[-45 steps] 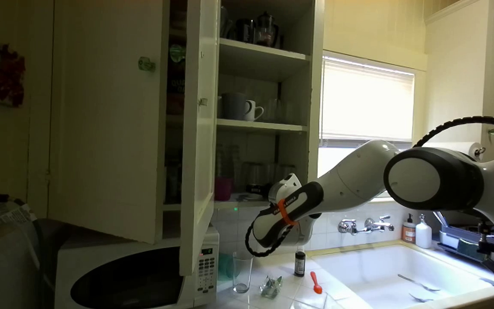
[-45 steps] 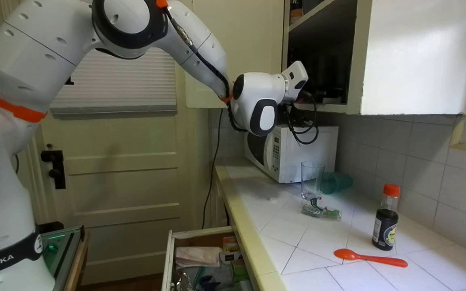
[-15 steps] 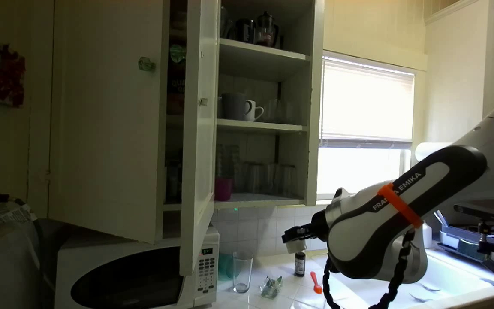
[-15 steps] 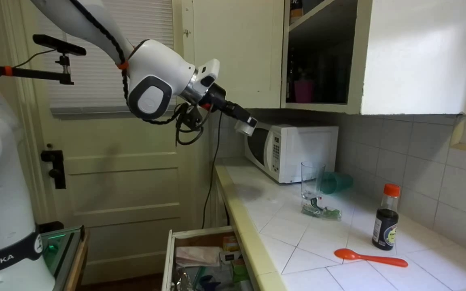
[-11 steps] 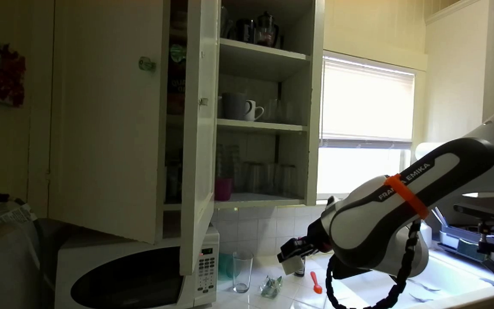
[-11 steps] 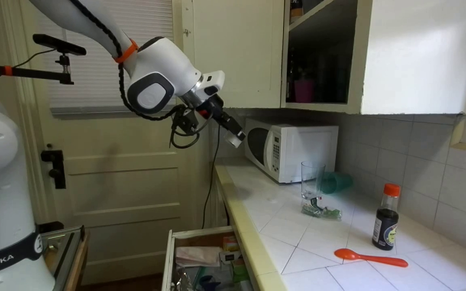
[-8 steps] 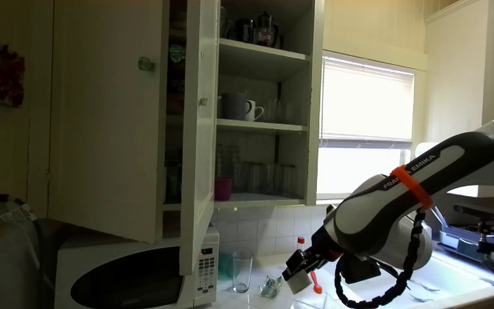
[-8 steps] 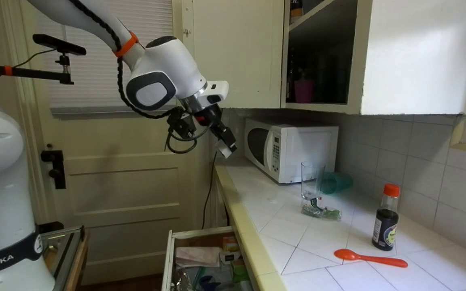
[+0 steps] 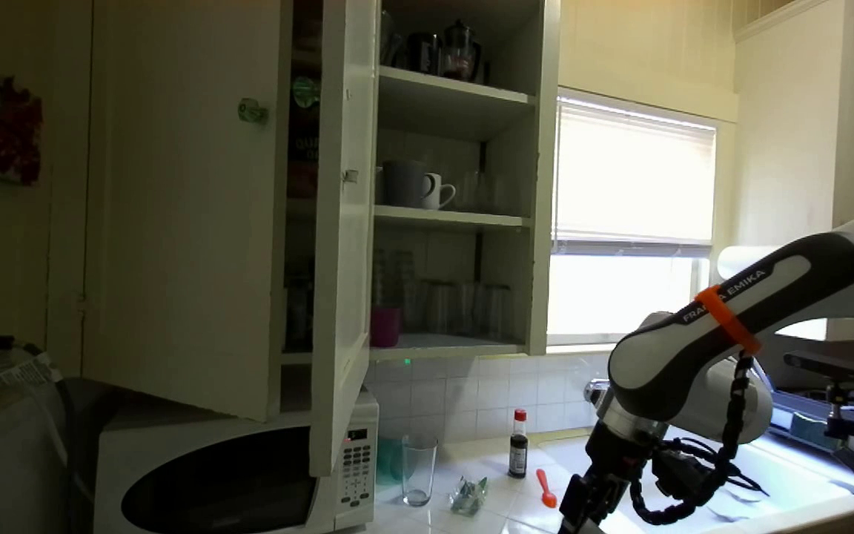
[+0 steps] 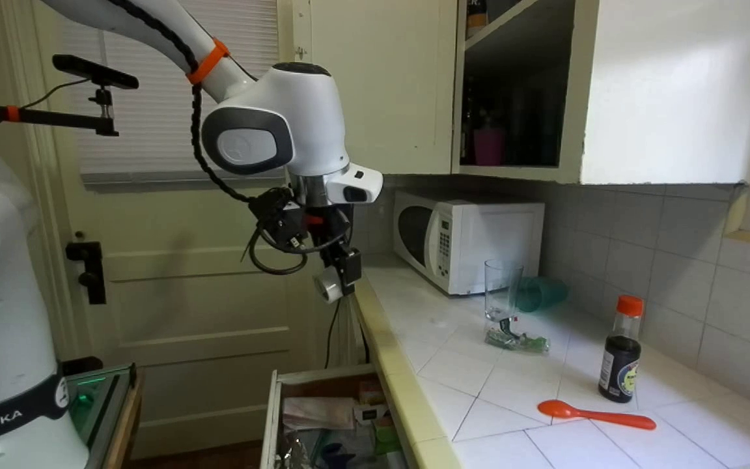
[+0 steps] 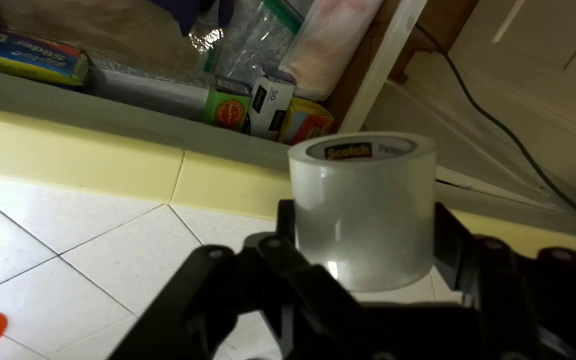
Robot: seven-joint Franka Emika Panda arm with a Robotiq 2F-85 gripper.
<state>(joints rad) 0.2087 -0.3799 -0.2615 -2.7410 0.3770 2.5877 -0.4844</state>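
Note:
A roll of clear tape [image 11: 363,220] with a Scotch label inside its core is pinched between the two black fingers [image 11: 453,245] in the wrist view. My gripper [image 10: 344,283] points down in an exterior view, beside the counter's yellow edge, with the tape roll [image 10: 328,285] on its near side. Below it, the open drawer [image 10: 273,417] holds boxes, plastic bags and a pinkish packet. Another exterior view cuts off the gripper [image 9: 583,512] at the bottom, and the roll hardly shows there.
The counter carries an orange spoon [image 10: 596,415], a sauce bottle [image 10: 620,365], a crinkled packet [image 10: 517,340], a clear glass [image 10: 502,290], a green cup [image 10: 541,294] and a microwave [image 10: 479,247]. An open cupboard door [image 9: 342,245] hangs above, near shelves of glasses and mugs.
Three seconds ago the hand was up at the cupboard. It has since drawn back from there, come lower and tipped to point downward, the tape roll staying in its grip over the last second.

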